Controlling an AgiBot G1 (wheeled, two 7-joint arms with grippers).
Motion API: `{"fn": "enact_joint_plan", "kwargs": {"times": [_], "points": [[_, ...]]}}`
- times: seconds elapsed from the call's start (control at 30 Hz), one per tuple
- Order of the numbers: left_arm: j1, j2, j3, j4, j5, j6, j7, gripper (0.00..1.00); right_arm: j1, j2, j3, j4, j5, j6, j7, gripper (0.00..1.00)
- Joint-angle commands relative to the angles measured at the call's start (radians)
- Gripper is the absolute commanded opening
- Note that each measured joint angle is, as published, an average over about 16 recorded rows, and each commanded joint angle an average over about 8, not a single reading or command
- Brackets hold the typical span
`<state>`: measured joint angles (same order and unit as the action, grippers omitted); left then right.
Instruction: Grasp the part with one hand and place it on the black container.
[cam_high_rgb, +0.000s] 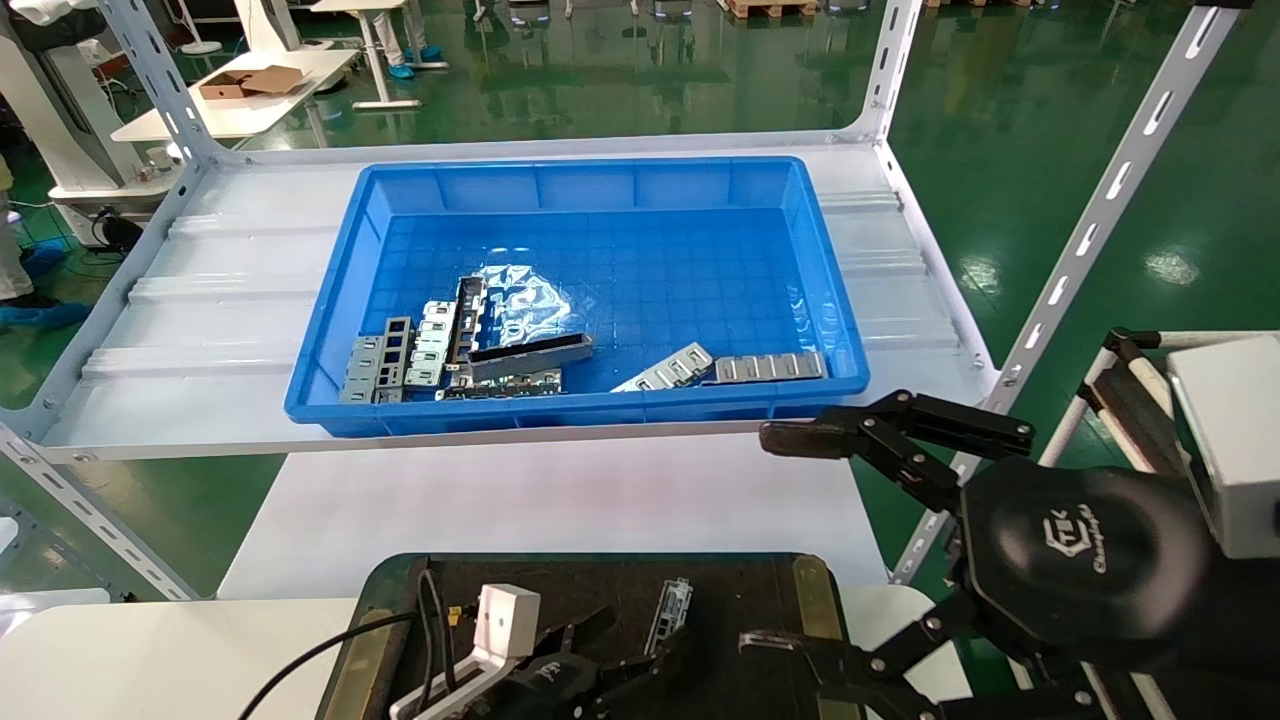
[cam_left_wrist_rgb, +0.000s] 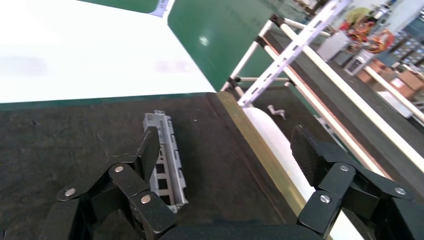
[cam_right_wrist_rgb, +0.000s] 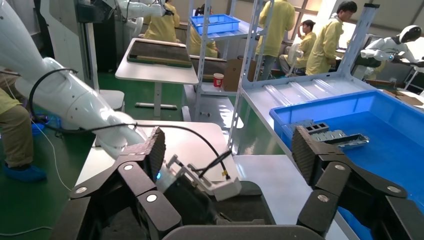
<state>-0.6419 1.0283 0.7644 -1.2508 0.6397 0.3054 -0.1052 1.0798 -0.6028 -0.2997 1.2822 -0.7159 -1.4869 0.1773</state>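
The black container (cam_high_rgb: 500, 580) lies open from above apart from the part (cam_high_rgb: 670, 610) beside the left claw (cam_left_wrist_rgb: 227, 155), and the blue bin (cam_high_rgb: 330, 300) fills the shelf's middle.

Right claw (cam_right_wrist_rgb: 227, 150), fingers spread, beside blue bin (cam_right_wrist_rgb: 360, 120)

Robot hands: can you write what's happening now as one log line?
left hand: open, over part | part: on black container | right hand: open, idle beside blue bin

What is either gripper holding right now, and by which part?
Nothing. The left gripper is open over the black container, one finger beside the part lying there. The right gripper is open and empty.
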Motion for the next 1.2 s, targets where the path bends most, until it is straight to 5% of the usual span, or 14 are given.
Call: {"fn": "enact_joint_plan", "kwargs": {"times": [0.03, 0.83, 1.2], "points": [[-0.004, -0.031, 0.009, -0.020, -0.004, 0.023, -0.015, 1.00, 0.000, 0.000, 0.000, 0.000, 0.000, 0.000, 0.000, 1.00], [-0.098, -0.354, 0.003, -0.081, -0.016, 0.433, -0.038, 1.00, 0.000, 0.001, -0.001, 0.000, 0.001, 0.001, -0.001, 1.00], [-0.122, -0.409, -0.022, -0.089, -0.039, 0.506, -0.035, 1.00, 0.000, 0.001, -0.002, 0.000, 0.001, 0.001, -0.001, 1.00]]}}
